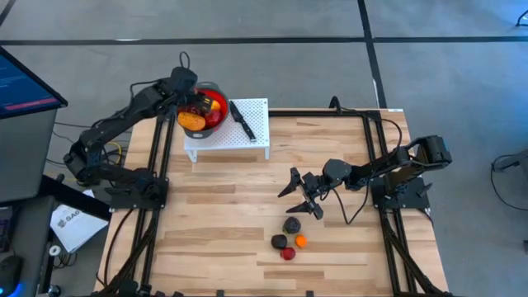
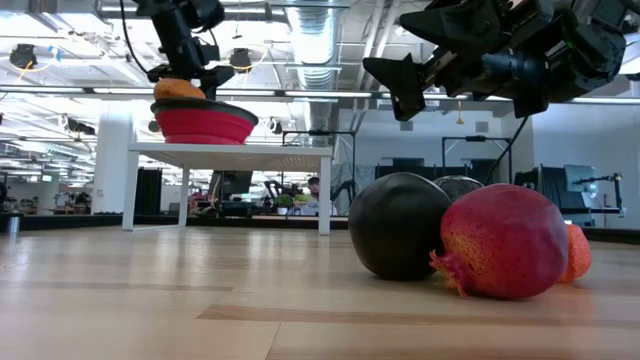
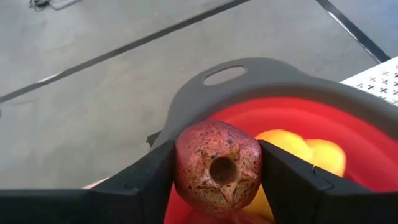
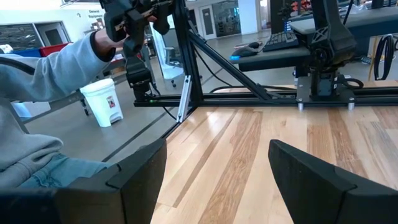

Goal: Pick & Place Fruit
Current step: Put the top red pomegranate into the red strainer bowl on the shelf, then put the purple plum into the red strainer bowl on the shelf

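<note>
High view shows the left gripper (image 1: 198, 106) over the red bowl (image 1: 216, 120), which sits on a small white perforated stand (image 1: 247, 136) at the far side of the wooden counter (image 1: 214, 223). Its fingers (image 3: 144, 180) pinch a dark red pomegranate-like fruit (image 3: 216, 167), one finger on each side, with the fruit's star-shaped crown facing the wrist camera. Below it, inside the bowl, lie yellow fruits (image 3: 298, 149); from above an orange fruit (image 1: 192, 120) shows at the bowl's left edge, next to the gripper. A black-handled knife (image 1: 242, 120) lies on the stand just beside the bowl.

The right gripper (image 1: 299, 191) hangs above the middle of the counter with its fingers spread apart and nothing between them; in its wrist view only bare wood shows between the two dark fingers (image 4: 140, 171). A grey sleeve (image 4: 43, 68) of a person shows in that view beyond the counter's edge.

Near the right gripper, toward the counter's near edge, four small fruits lie in a cluster: a dark one (image 1: 292, 224) closest to the gripper, a black one (image 1: 280, 242), an orange one (image 1: 301, 241) and a red one (image 1: 287, 254). In the low view the black fruit (image 2: 398, 225) and the red fruit (image 2: 503, 242) touch each other.
</note>
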Motion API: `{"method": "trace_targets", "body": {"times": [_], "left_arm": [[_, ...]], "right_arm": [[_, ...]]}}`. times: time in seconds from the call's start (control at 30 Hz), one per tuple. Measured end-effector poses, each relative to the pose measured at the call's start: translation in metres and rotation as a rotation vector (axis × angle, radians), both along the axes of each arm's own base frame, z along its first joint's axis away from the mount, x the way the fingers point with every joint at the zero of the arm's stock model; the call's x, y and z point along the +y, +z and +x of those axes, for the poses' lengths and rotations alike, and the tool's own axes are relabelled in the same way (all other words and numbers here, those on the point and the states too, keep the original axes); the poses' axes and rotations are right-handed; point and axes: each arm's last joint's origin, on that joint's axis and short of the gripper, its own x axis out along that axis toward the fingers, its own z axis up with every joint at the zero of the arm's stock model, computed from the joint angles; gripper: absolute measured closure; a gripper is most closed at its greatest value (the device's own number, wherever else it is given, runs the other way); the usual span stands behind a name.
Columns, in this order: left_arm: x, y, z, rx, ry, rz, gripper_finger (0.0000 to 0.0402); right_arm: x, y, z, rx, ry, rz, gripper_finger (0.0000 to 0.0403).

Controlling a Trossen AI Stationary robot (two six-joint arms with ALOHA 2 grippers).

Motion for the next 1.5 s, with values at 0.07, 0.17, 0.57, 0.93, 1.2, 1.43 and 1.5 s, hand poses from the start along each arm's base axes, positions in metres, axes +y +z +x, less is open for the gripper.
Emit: {"method": "trace_targets", "body": {"times": [0.07,0.17,0.57,0.93,1.2,1.43,1.5], "left_arm": [[0.001,0.0,-0.001,-0.008,-0.004,-0.01,0.0184],[0.001,0.0,-0.001,-0.014,-0.009,-0.015,0.0171],[-0.004,0.006,-0.005,-0.02,-0.039,0.002,0.0127],[-0.108,0.045,0.026,-0.289,-0.63,0.008,0.0152],[-0.23,0.021,0.08,-0.15,-1.044,0.019,0.0179],[-0.313,-0.058,0.126,0.089,-1.136,-0.023,0.0185],[-0.325,-0.084,0.141,0.104,-1.112,-0.078,0.018]], "right_arm": [[0.0,0.0,0.0,0.0,0.0,0.0,0.0127],[0.0,0.0,0.0,0.0,0.0,0.0,0.0127],[0.0,0.0,0.0,-0.001,0.0,0.001,0.0127],[0.008,0.002,0.001,-0.076,-0.117,-0.119,0.0127],[0.013,0.008,-0.009,-0.074,-0.216,-0.125,0.0127],[0.014,0.015,-0.023,-0.059,-0.215,-0.103,0.0127],[0.018,0.015,-0.024,-0.067,-0.229,-0.101,0.0127]]}}
